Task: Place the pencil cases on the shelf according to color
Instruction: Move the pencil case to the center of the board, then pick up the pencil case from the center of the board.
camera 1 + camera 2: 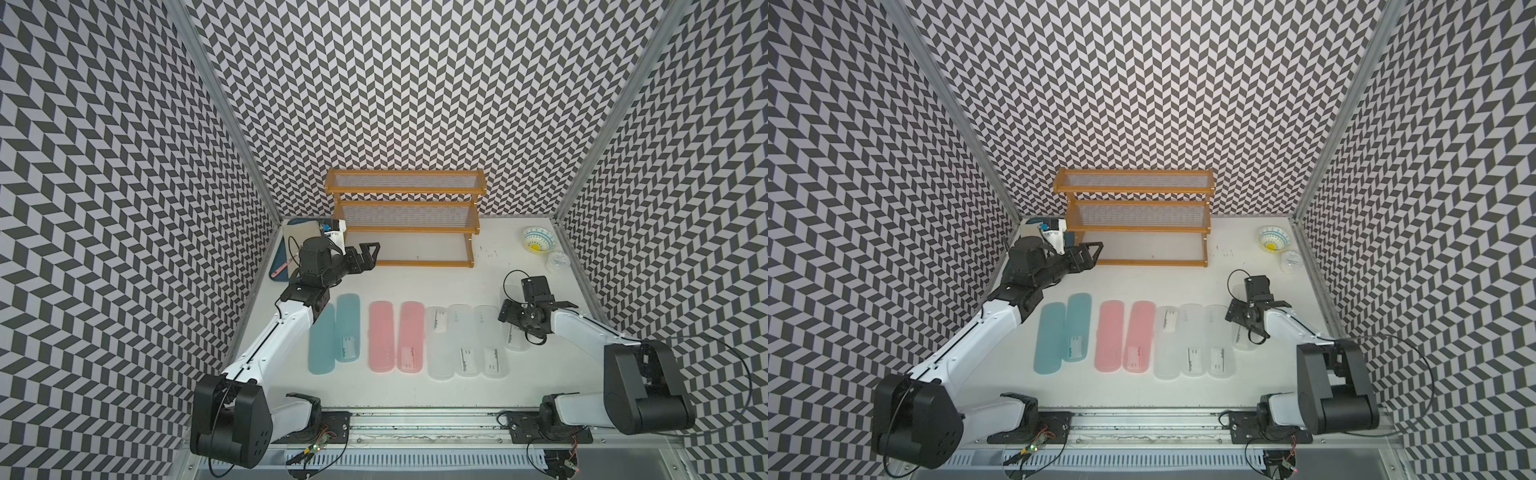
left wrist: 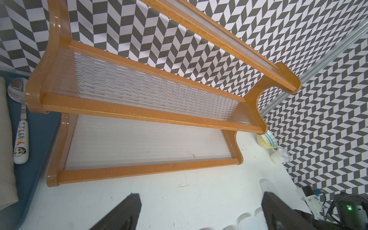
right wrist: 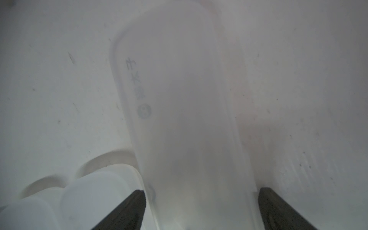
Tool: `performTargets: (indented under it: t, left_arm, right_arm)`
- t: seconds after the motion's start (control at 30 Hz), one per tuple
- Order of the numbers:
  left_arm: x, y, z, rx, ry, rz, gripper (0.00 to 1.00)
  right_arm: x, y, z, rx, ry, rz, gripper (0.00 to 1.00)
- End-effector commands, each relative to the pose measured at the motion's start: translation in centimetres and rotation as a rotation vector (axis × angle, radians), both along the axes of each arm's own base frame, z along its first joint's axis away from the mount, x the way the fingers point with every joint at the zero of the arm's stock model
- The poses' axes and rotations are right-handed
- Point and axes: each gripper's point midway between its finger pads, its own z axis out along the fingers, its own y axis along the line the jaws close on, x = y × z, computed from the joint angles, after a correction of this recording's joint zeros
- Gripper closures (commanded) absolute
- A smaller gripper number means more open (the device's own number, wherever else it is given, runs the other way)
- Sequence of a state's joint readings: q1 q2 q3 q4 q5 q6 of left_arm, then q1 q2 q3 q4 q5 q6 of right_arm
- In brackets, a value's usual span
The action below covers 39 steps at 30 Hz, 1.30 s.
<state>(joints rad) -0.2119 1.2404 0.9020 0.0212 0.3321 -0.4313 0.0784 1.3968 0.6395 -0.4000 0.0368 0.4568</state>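
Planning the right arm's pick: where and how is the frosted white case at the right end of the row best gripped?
I'd grip the frosted white case across its narrow width, on its long edges, coming straight down. It lies flat on the table, so only those sides give opposed faces. The right gripper straddles it; a neighbouring case crowds one side.

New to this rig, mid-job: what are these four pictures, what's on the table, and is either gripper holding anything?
Two robot arms work over a white table. Both top views look down from two overhead cameras; the other two come from cameras on each wrist. Eight pencil cases lie in a row: two teal, two pink, four frosted white. The shelf at the back has nothing on it. The left gripper is open, holding nothing, facing the shelf. The right gripper stands open astride the white case at the row's end, which lies on the table.
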Motion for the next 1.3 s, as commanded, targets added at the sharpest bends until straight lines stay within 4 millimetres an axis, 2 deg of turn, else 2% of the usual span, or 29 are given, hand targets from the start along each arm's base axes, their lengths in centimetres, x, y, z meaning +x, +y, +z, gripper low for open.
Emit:
performTargets:
  t: [0.0, 0.1, 0.2, 0.3, 0.37, 0.5, 0.67, 0.77, 1.1, 1.27]
  left_arm:
    - [-0.4, -0.2, 2.0, -0.003, -0.058, -0.012, 0.00]
    - [-0.4, 0.0, 2.0, 0.002, -0.061, -0.004, 0.00]
    - [-0.4, 0.1, 2.0, 0.007, -0.062, 0.000, 0.00]
    - [-0.3, 0.2, 1.7, 0.012, -0.056, 0.007, 0.00]
    - [-0.2, 0.1, 1.6, 0.012, -0.052, 0.005, 0.00]
    - [-0.3, 0.1, 1.5, 0.016, -0.047, 0.002, 0.01]
    - [-0.3, 0.1, 1.4, 0.016, -0.047, 0.005, 0.00]
    - [-0.1, -0.2, 1.1, 0.001, -0.035, -0.005, 0.00]
    - [-0.1, -0.6, 0.7, -0.025, -0.021, -0.023, 0.00]
    - [-0.1, -0.5, 0.7, -0.030, -0.023, -0.020, 0.01]
  right_arm:
    - [1.2, -0.2, -0.5, -0.030, -0.011, 0.008, 0.08]
    - [2.4, -0.4, -0.8, -0.050, -0.005, 0.019, 0.15]
    - [4.2, -0.6, -0.3, -0.071, -0.026, 0.028, 0.25]
    - [6.4, -0.9, 0.5, -0.101, -0.050, 0.032, 0.29]
    - [7.8, -1.2, 0.9, -0.125, -0.054, 0.037, 0.27]
    - [9.0, -1.5, 1.5, -0.152, -0.046, 0.035, 0.10]
    - [7.0, -1.4, 2.0, -0.123, -0.056, 0.018, 0.01]
    - [5.3, -0.6, 1.6, -0.078, -0.055, 0.030, 0.01]
    - [1.7, 0.6, -0.6, -0.047, 0.023, 0.048, 0.01]
    - [1.2, 0.7, -1.8, -0.059, 0.051, 0.049, 0.10]
